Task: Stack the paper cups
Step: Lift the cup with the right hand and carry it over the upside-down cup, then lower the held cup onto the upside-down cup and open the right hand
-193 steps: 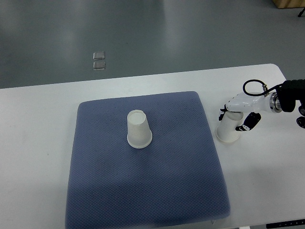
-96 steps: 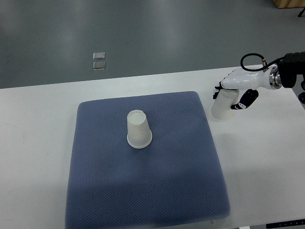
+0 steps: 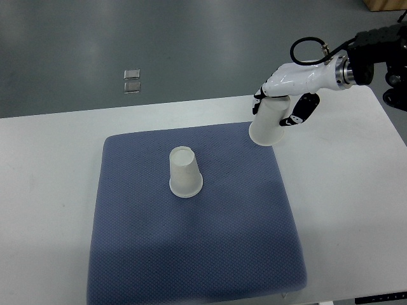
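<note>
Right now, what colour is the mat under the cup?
The mat is bluish-grey with a fine dotted weave, seen in the top view. The cup on it is white.

No readable text, labels, brands or numbers anywhere, cups, pad and table all unmarked

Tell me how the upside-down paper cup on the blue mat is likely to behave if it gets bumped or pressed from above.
The paper cup looks thin-walled and empty, so probably very light; a sideways bump would likely slide or tip it. It stands on its wide rim, which should steady it somewhat, and the textured blue mat may add grip. Firm pressure could dent it.
</note>
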Controlling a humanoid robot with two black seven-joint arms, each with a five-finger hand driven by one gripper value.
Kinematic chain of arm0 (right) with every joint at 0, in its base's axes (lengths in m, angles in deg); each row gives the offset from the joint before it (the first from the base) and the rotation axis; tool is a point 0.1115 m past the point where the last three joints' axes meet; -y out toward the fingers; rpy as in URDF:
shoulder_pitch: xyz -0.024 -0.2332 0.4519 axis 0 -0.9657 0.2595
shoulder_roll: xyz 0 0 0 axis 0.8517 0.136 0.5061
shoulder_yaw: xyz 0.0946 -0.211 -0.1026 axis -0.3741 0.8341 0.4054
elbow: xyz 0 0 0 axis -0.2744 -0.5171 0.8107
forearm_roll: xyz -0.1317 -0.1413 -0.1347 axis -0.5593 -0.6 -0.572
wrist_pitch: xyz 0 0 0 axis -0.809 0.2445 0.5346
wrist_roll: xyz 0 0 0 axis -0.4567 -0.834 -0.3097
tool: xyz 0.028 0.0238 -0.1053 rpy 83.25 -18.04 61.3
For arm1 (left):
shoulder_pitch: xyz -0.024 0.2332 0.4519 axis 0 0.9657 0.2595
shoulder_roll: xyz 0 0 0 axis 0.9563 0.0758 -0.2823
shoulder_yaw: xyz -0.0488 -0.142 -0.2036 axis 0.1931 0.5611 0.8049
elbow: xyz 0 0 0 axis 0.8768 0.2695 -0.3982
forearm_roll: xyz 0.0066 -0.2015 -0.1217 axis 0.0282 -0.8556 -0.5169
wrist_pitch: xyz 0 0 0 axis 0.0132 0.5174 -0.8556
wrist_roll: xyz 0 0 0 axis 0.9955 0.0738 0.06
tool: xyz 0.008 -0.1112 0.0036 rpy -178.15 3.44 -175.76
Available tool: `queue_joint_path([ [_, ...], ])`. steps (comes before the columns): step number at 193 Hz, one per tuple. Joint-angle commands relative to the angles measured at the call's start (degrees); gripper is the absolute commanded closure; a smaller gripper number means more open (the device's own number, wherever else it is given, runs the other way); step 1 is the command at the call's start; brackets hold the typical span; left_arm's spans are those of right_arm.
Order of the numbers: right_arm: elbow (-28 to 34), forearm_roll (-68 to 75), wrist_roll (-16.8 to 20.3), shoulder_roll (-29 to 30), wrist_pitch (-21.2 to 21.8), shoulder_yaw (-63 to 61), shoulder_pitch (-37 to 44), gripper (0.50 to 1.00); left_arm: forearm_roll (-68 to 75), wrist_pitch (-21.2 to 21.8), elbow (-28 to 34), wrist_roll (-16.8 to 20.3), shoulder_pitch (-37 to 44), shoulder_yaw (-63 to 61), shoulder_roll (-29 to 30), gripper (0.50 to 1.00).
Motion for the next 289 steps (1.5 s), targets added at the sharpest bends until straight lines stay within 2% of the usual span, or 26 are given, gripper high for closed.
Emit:
queue_joint_path([
  [1, 0.9, 1.4, -0.3, 2.4, 1.6, 0.0, 3.0, 0.842, 0.0, 0.0, 0.0, 0.0, 0.0, 0.0, 0.0, 0.500],
  [58, 0.8, 6.5, -0.1, 12.6, 3.7, 0.0, 9.8, 0.840, 0.0, 0.0, 0.0, 0.0, 0.0, 0.0, 0.0, 0.500],
  [89, -0.3, 8.0, 0.0, 16.8, 3.6, 0.0, 10.3, 0.840, 0.1, 0.0, 0.0, 0.0, -0.1, 0.0, 0.0, 0.500],
  [123, -4.4, 8.0, 0.1, 21.0, 3.4, 0.0, 9.2, 0.840, 0.0, 0.0, 0.0, 0.0, 0.0, 0.0, 0.0, 0.500],
  [167, -7.7, 7.7, 0.1, 21.9, 3.2, 0.0, 6.9, 0.840, 0.0, -0.1, 0.0, 0.0, 0.0, 0.0, 0.0, 0.500],
  [289, -10.1, 6.0, 0.2, 24.2, 2.7, 0.0, 2.8, 0.838, 0.1, 0.0, 0.0, 0.0, -0.1, 0.0, 0.0, 0.500],
])
